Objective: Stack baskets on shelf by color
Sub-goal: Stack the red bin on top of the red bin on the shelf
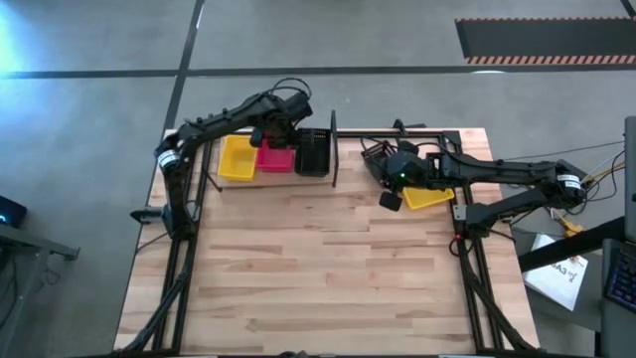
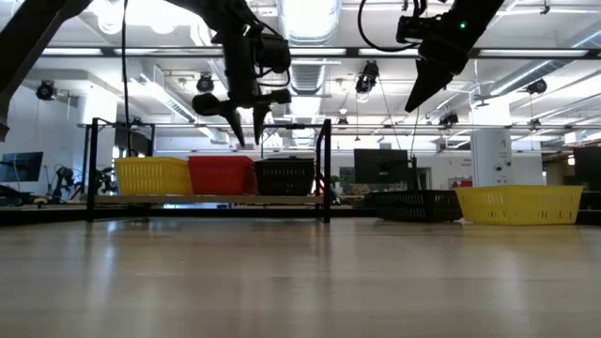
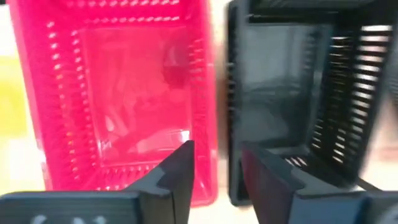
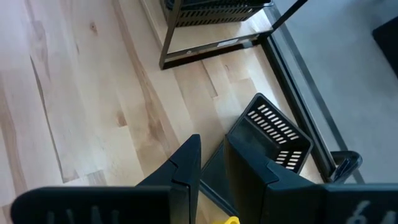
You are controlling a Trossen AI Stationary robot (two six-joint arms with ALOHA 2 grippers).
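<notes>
Three baskets stand side by side on the shelf (image 2: 207, 199) at the table's far left: yellow (image 1: 237, 159), pinkish-red (image 3: 124, 93) and black (image 3: 286, 93). My left gripper (image 2: 246, 141) hangs open just above the seam between the red and black baskets, pointing down, with nothing between its fingers. At the far right a black basket (image 4: 273, 134) and a yellow basket (image 1: 427, 197) rest on the tabletop. My right gripper (image 4: 211, 162) hovers high over them, slanting down. Its fingers are a small gap apart and hold nothing.
The shelf's black upright post (image 1: 333, 149) stands right beside the black basket on it. The table's black frame rods (image 4: 298, 81) run along the far right corner by the loose baskets. Bare butcher-block wood (image 1: 328, 268) fills the middle and near side.
</notes>
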